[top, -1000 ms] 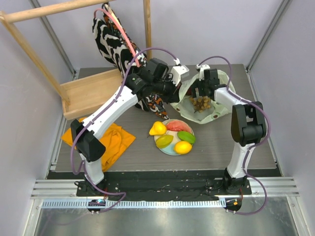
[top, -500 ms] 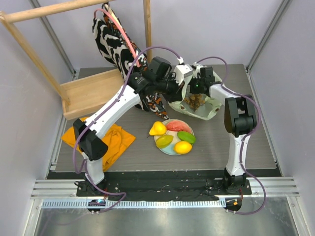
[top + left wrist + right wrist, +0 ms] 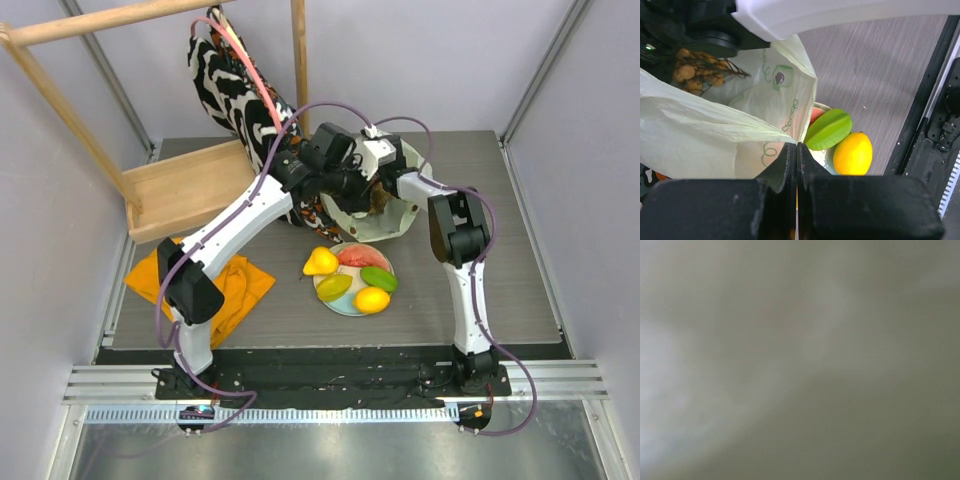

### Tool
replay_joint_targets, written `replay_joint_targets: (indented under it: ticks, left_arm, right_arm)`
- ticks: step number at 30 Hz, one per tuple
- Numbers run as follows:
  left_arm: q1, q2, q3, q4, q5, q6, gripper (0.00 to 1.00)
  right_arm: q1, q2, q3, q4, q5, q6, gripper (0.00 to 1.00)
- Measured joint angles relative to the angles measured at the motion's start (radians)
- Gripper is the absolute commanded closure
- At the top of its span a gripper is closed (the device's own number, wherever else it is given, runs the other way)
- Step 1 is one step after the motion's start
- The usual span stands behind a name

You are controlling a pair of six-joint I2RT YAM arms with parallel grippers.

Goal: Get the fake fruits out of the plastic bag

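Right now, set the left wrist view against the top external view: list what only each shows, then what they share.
Only the left wrist view: the left gripper shut, pinching a fold of the plastic bag, and the bag's green print up close. Only the top external view: the orange cloth and the wooden rack. Both: the plastic bag, the grape bunch inside it (mostly hidden from above), the green fruit and the yellow fruit beside it.
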Motion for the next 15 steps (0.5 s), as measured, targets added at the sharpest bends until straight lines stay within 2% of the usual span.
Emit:
replay_joint_targets:
  ticks: [2,3,7,10,15]
  left_arm:
    - [-0.006,0.000,-0.008,-0.002,-0.017,0.002,1.00]
    - [-0.008,0.000,-0.013,-0.002,-0.024,0.003,1.00]
    - [-0.011,0.000,-0.019,-0.005,-0.043,0.005,1.00]
    - [-0.015,0.000,-0.019,-0.008,-0.049,0.005,1.00]
    - [-0.021,0.002,-0.013,-0.008,-0.081,0.005,1.00]
  right_arm:
    - [0.009,0.044,0.055,0.016,0.002,0.008,0.16]
    - [0.009,0.063,0.080,0.022,-0.007,0.016,0.24]
    - [0.000,0.082,0.103,0.042,-0.025,0.037,0.42]
    - [-0.002,0.081,0.097,0.051,-0.033,0.042,0.50]
    - [-0.026,0.035,0.017,0.063,-0.058,0.042,0.52]
